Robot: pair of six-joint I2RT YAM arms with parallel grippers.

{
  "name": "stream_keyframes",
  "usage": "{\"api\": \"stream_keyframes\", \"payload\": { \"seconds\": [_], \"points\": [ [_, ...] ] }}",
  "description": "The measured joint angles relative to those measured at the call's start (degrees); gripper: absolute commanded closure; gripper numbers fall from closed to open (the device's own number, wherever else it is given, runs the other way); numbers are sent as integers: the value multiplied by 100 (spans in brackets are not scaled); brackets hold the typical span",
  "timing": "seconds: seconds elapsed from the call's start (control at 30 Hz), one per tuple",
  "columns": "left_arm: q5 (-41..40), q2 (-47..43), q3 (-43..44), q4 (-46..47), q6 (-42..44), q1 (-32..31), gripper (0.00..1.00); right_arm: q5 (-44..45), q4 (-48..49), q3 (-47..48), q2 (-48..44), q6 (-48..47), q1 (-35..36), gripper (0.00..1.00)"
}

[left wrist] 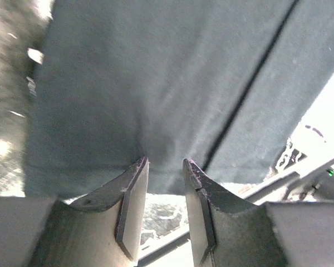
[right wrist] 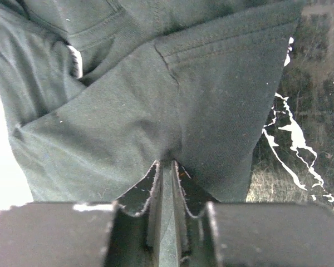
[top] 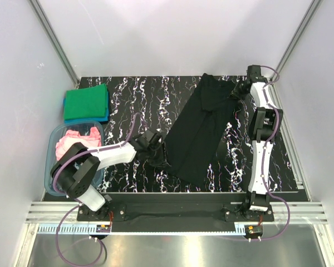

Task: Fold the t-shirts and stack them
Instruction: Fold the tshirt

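Black cloth dominates the scene: the black t-shirt lies on the marbled counter as a long, narrow band, well to the right of the clear tub. It runs slantwise, with its near end closer to the tub than its far end.

The left hand sits between the tub and the shirt, at the shirt's near-left edge. In the left wrist view its fingers stand apart over the cloth near the hem, with nothing caught between the tips.

The right hand is at the shirt's far corner, the point farthest from the tub. In the right wrist view its fingers are almost together, pinching a thin fold of the black cloth where a stitched sleeve hem shows.

The pink t-shirt lies crumpled inside the tub. Just beyond the tub's far rim, the green t-shirt rests folded on the blue t-shirt, of which only a thin edge shows.
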Motion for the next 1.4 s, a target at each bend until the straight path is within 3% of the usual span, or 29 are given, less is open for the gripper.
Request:
{"api": "stream_keyframes", "payload": {
  "seconds": [0.13, 0.17, 0.23, 0.4, 0.53, 0.63, 0.77, 0.87, 1.27, 1.4],
  "points": [
    [70, -37, 498, -455, 13, -39, 60, -160, 101, -393, -264, 28, -31, 68],
    [55, -76, 704, -614, 87, -37, 60, -173, 92, -605, -426, 50, -31, 59],
    [7, -221, 1045, -804, 282, -17, 58, -177, 33, -1036, -813, 111, -28, 55],
    [-46, -841, 1362, -988, 977, 299, 54, -203, 85, -3136, -2820, 485, -17, 37],
    [90, -763, 1357, -1027, 1423, 951, 53, -160, 289, -4909, -4645, 813, 116, 35],
    [24, -385, 1362, -1119, 1749, 1276, 53, -170, 509, -5849, -5469, 990, 264, 42],
    [-87, 214, 1360, -1403, 2041, 1294, 53, -210, 1207, -6323, -5366, 1237, 306, 61],
    [-79, 426, 1357, -1482, 2164, 1296, 52, -212, 1781, -6356, -4966, 1464, 313, 67],
    [308, 800, 1123, -1058, 2334, 1456, 51, -540, 2354, -4988, -3154, 1521, 315, 68],
    [487, 748, 968, -905, 2269, 1469, 60, -684, 2605, -4651, -2728, 1534, 317, 68]
  ]
}}
